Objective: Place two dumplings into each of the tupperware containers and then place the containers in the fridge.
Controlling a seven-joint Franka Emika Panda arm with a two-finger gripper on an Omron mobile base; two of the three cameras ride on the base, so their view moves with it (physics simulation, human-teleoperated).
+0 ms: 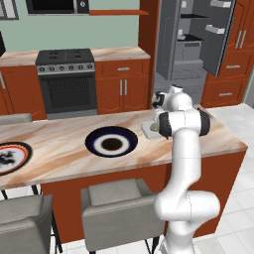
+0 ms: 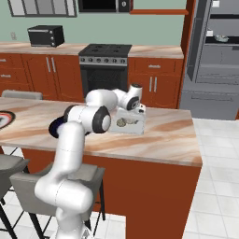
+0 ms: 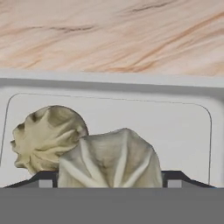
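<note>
A shallow pale grey tupperware container (image 3: 109, 83) rests on the marble island (image 1: 59, 149) near its right end, also seen in the left base view (image 1: 148, 130) and the right base view (image 2: 130, 126). Two beige pleated dumplings lie in it: one at the left (image 3: 46, 135), and a paler one (image 3: 109, 157) directly between my fingertips. My gripper (image 3: 109, 180) hangs low over the tub, open, with a finger on each side of that dumpling. The hand (image 1: 158, 100) (image 2: 135, 103) points down at the container. The grey fridge (image 1: 193, 39) (image 2: 214, 56) stands open behind the island.
A dark-blue plate with a white ring round a dark centre (image 1: 111, 142) lies mid-island, and a red-and-black-rimmed plate (image 1: 10, 156) lies at the left end. Grey stools (image 1: 119, 203) line the near side. A black oven (image 1: 67, 79) is set in the back counter. A small pale thing (image 2: 222, 38) sits on a fridge shelf.
</note>
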